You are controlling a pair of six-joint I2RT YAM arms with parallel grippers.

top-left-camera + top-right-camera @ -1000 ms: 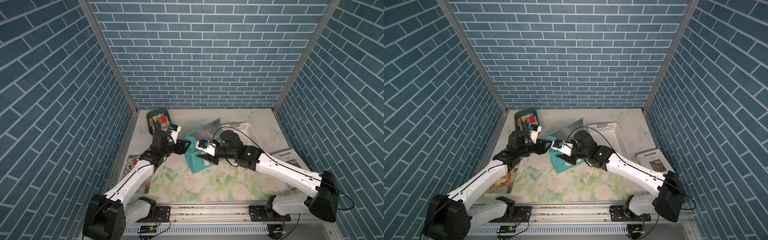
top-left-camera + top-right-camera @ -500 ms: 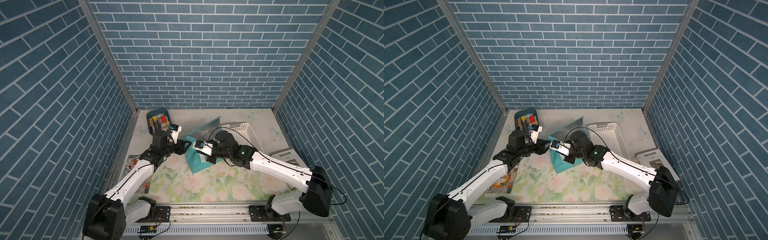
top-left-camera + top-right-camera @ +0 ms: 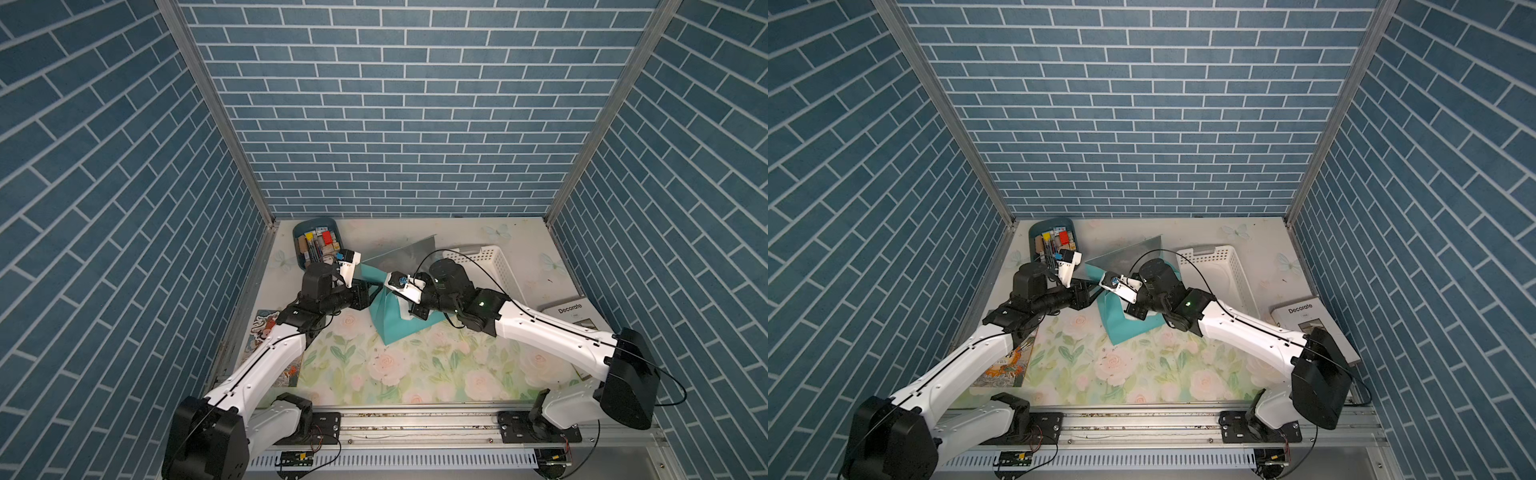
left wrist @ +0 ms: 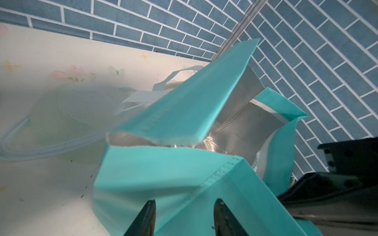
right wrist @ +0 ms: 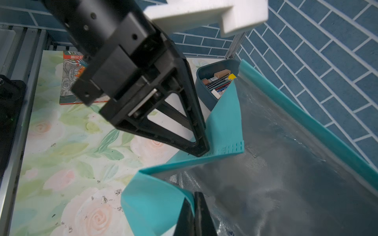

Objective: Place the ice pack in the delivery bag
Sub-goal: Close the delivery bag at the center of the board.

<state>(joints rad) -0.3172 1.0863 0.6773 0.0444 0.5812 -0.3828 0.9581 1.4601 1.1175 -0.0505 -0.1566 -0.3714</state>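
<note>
The teal delivery bag (image 3: 395,328) (image 3: 1121,328) stands on the floral mat between both arms, its mouth open on the silver foil lining (image 5: 286,163). My right gripper (image 5: 194,204) (image 3: 409,311) is shut on the near rim, with teal fabric pinched between its fingers. My left gripper (image 4: 185,202) (image 3: 372,291) is at the bag's left corner, with its fingers apart on either side of the seamed corner fold (image 4: 214,175). Its fingertip (image 5: 199,151) touches the side panel. White strap handles (image 4: 143,98) hang behind the bag. The ice pack is out of view.
A dark-blue bin (image 3: 301,249) of small colourful items stands at the back left, close to the left wrist. A white perforated basket (image 3: 494,257) sits behind the right arm. A "Decorate" book (image 3: 575,316) lies at the right edge and a picture book (image 3: 266,328) under the left arm.
My right gripper has moved forward onto the bag's rim and closed on it. The left gripper's fingers have narrowed a little at the bag's corner.
</note>
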